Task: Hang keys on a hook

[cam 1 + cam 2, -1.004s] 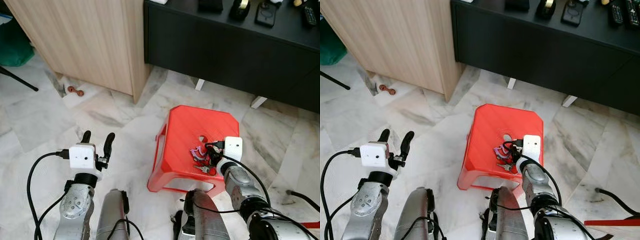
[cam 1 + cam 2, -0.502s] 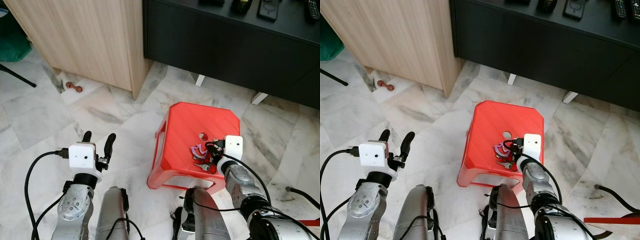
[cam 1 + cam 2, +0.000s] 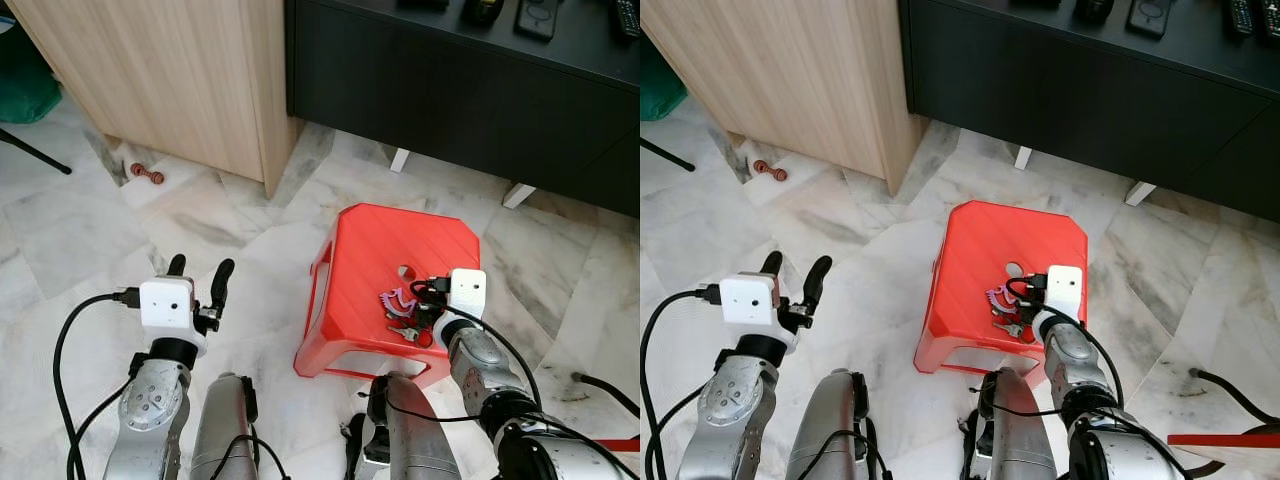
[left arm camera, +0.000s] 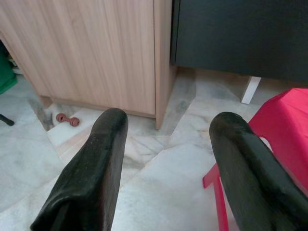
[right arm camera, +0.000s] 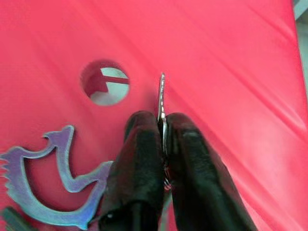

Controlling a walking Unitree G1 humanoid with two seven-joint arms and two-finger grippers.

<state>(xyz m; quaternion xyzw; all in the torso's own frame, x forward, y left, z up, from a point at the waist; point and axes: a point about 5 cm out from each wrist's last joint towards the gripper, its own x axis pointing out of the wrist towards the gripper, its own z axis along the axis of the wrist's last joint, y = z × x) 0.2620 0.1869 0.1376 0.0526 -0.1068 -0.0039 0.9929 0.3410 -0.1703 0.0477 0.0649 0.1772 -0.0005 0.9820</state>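
Observation:
A bunch of keys (image 3: 403,312) with a purple curved fob (image 5: 43,183) lies on the red plastic stool (image 3: 375,255). My right gripper (image 5: 162,126) is down on the stool top, shut on a thin metal key (image 5: 161,98) that stands edge-up between its fingers (image 5: 139,159). In the head views the right gripper (image 3: 428,312) sits at the stool's near right, beside the bunch. My left gripper (image 3: 197,272) is held open over the marble floor to the left of the stool, with nothing between its fingers (image 4: 96,168).
A light wooden cabinet (image 3: 170,80) stands at the back left and a black low cabinet (image 3: 460,90) with small items on top at the back. A small red object (image 3: 148,174) lies on the floor by the wooden cabinet. A black cable (image 3: 605,385) and a straight red strip are at the right.
The head camera has shifted slightly. The right gripper stays down on the keys on the stool; the left gripper has stayed open in much the same place.

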